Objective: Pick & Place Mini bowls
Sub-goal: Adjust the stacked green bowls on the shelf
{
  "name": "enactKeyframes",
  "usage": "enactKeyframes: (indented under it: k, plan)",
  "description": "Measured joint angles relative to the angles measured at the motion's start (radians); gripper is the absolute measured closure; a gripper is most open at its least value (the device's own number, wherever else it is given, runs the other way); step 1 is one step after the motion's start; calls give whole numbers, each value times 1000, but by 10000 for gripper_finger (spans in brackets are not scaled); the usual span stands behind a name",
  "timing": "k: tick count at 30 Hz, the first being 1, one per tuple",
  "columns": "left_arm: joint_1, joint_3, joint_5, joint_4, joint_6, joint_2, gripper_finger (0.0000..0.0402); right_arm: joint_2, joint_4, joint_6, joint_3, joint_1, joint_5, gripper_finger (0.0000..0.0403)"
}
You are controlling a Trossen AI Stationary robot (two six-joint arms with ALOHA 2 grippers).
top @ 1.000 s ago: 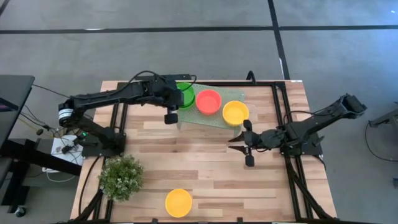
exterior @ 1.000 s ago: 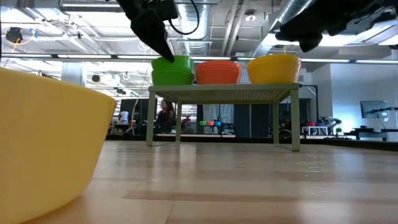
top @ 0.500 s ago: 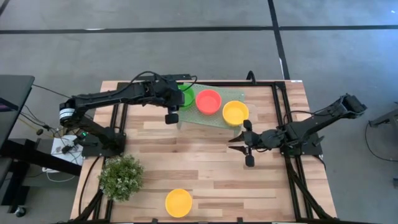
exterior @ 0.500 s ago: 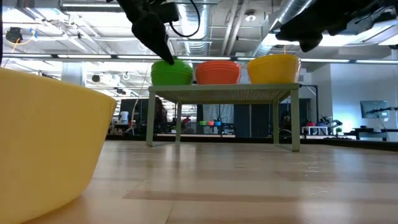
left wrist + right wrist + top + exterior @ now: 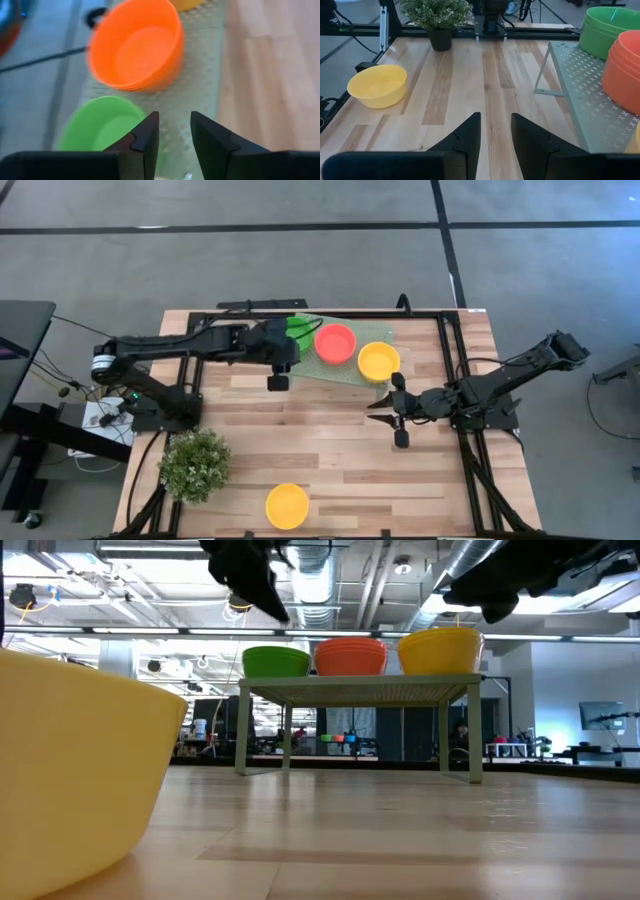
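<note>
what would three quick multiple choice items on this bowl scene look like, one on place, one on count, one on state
1. Where is the green bowl?
A. on the pale green rack
B. on the bare table beside the plant
C. in the right gripper

2. How many yellow bowls show from above?
A. one
B. two
C. three

3. What is the left gripper doing?
A. clamping the green bowl
B. empty, fingers apart
C. gripping the plant

Key: 1 A, it stands on the rack beside the red bowl. 2 B, one on the rack, one on the table's near edge. 3 B, the left wrist view shows a gap with nothing between the fingers.
</note>
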Motion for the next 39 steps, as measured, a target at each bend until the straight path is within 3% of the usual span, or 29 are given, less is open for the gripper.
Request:
enactKeyframes:
  k: [4,6,13,20,31,39]
  plan:
    - [-90,0,-231,-20,-12,-57,295,0,0,0,0,0,0,300]
    - [-119,0,-274,-44,-59,-95,301,0,0,0,0,0,0,300]
    - [-131,-82,-281,-152,-289,-225,338,0,0,2,0,1,0,300]
    - [-32,-263,-281,-145,-323,-300,394,0,3,38,0,1,0,300]
    - [175,-337,-217,87,-240,-185,395,0,7,-28,0,-27,0,300]
    - [201,-337,-142,142,-225,-119,396,0,53,-79,1,-47,0,300]
